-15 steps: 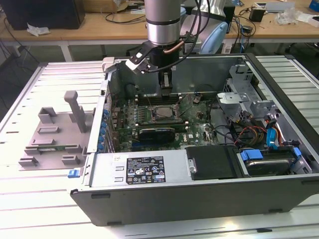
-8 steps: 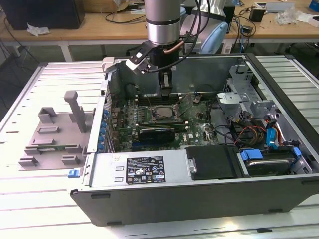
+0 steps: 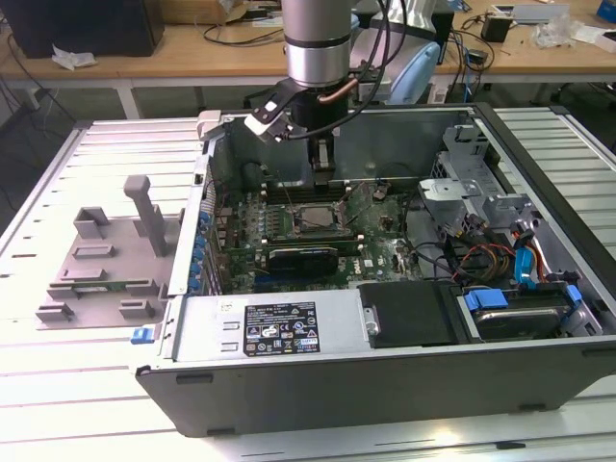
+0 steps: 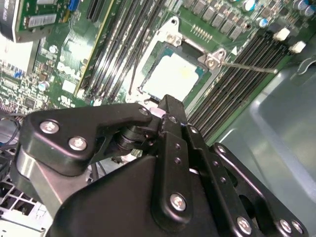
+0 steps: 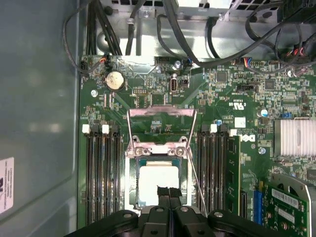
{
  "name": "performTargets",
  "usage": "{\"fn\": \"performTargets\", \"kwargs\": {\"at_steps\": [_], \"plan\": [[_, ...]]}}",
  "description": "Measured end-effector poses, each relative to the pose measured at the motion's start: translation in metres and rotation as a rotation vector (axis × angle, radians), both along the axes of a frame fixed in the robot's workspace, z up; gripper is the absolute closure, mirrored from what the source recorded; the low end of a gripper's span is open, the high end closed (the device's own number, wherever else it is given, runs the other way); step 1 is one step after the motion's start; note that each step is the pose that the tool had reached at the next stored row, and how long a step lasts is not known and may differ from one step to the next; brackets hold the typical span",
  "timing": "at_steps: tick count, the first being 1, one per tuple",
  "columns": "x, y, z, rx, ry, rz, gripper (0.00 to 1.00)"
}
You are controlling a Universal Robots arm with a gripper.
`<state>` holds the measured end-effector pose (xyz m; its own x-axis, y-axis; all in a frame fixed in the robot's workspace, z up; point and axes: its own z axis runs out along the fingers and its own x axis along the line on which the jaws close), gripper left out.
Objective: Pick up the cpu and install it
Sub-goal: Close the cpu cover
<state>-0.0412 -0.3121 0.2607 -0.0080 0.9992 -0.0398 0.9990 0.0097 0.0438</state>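
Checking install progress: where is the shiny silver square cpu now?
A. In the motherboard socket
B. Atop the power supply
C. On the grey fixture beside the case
A: the shiny silver square cpu lies in the dark motherboard socket, its hinged metal frame open, with the gripper just above.

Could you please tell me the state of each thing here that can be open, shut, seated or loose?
case, open on top.
socket frame, flipped up, open.
lever, unlatched.
cpu, seated, uncovered.
gripper, shut, empty, just above the cpu.
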Motion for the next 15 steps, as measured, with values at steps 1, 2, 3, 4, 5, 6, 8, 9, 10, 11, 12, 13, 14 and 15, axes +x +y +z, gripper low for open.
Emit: {"fn": "performTargets", "kwargs": {"at_steps": [1, 2, 3, 4, 5, 6, 8, 9, 10, 11, 12, 13, 14, 15], "plan": [[0.003, 0.0000, 0.0000, -0.0001, 0.0001, 0.000, 0.89], [0.006, 0.0000, 0.0000, -0.0001, 0.0003, 0.000, 0.89], [0.010, 0.0000, 0.0000, -0.0001, 0.0006, 0.000, 0.89], [0.014, 0.0000, 0.0000, 0.0000, 0.0009, 0.000, 0.89], [0.016, 0.0000, 0.0000, -0.0001, 0.0010, 0.000, 0.89], [0.019, -0.0001, 0.0000, -0.0001, 0.0014, 0.000, 0.89], [0.028, -0.0001, 0.0000, 0.0000, 0.0020, 0.000, 0.89], [0.033, -0.0001, 0.0000, -0.0001, 0.0020, 0.000, 0.89], [0.034, -0.0001, 0.0004, -0.0003, 0.0022, 0.000, 0.89], [0.034, -0.0001, 0.0024, -0.0001, 0.0021, 0.000, 0.89], [0.034, 0.0000, 0.0058, 0.0000, 0.0020, 0.000, 0.89], [0.034, 0.0000, 0.0090, 0.0000, 0.0021, 0.000, 0.89], [0.034, 0.0000, 0.0124, 0.0000, 0.0020, 0.000, 0.89], [0.034, -0.0001, 0.0164, -0.0001, 0.0021, 0.000, 0.89]]}}
